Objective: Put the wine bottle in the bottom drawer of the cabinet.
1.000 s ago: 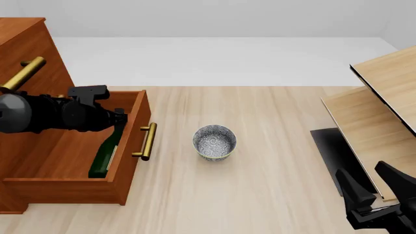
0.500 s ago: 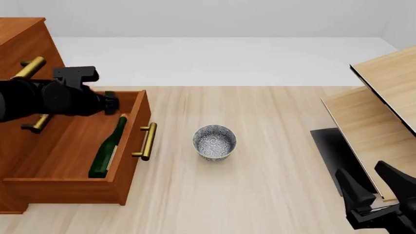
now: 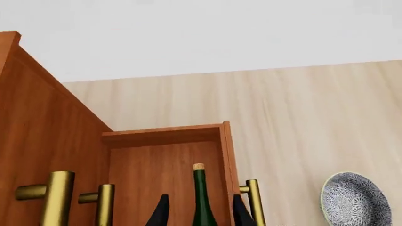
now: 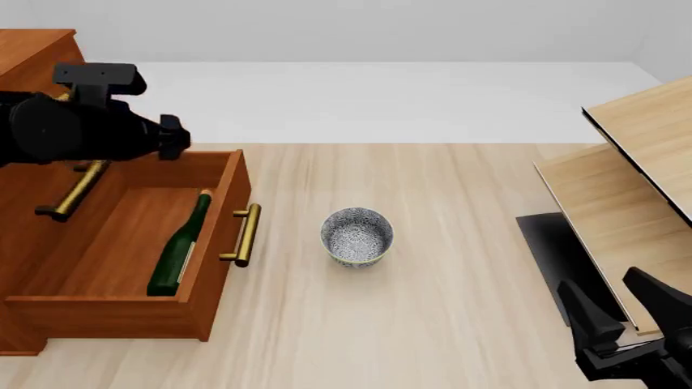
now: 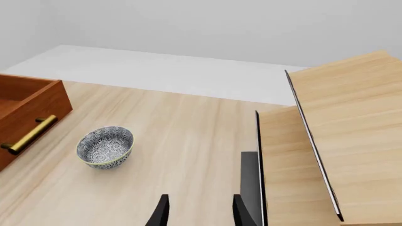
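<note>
The wine bottle [image 4: 181,247] lies flat inside the open bottom drawer [image 4: 130,312], lower left of the frame. The left tool [image 3: 196,212] hangs above it, open and empty. Next, I'd guess, push the drawer shut.

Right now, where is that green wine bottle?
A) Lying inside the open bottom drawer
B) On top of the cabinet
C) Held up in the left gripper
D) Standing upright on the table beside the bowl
A: the wine bottle lies on its side inside the pulled-out bottom drawer, cork end pointing away, with the left gripper open above it and not touching.
</note>
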